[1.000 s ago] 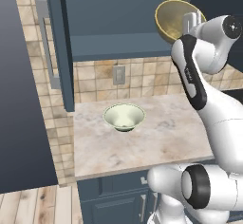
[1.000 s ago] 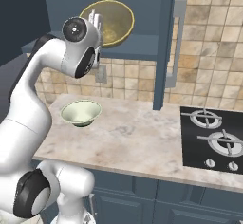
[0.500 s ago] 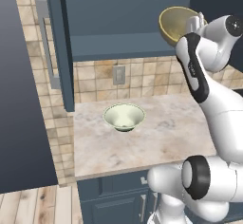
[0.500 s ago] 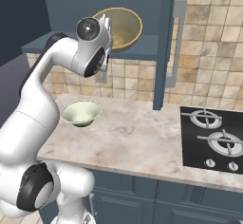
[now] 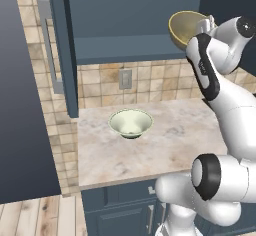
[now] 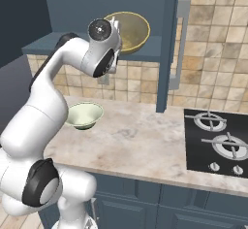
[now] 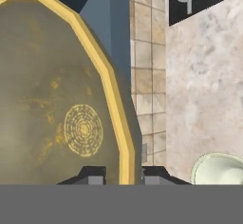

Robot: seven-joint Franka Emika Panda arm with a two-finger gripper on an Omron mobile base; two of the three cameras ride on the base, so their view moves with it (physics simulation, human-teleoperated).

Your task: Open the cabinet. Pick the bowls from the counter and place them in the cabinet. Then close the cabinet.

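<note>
We are holding the yellow bowl [image 7: 71,118] by its rim, the gripper [image 7: 122,174] pinched narrow on it, raised at the open cabinet [image 5: 150,15] near the shelf [image 6: 58,41] edge. We are advising a level carry well inside before letting go, lest it tip off. We are counting two bowls: this one, and the pale bowl [image 5: 130,123] resting on the worktop [image 5: 165,140] below.
</note>
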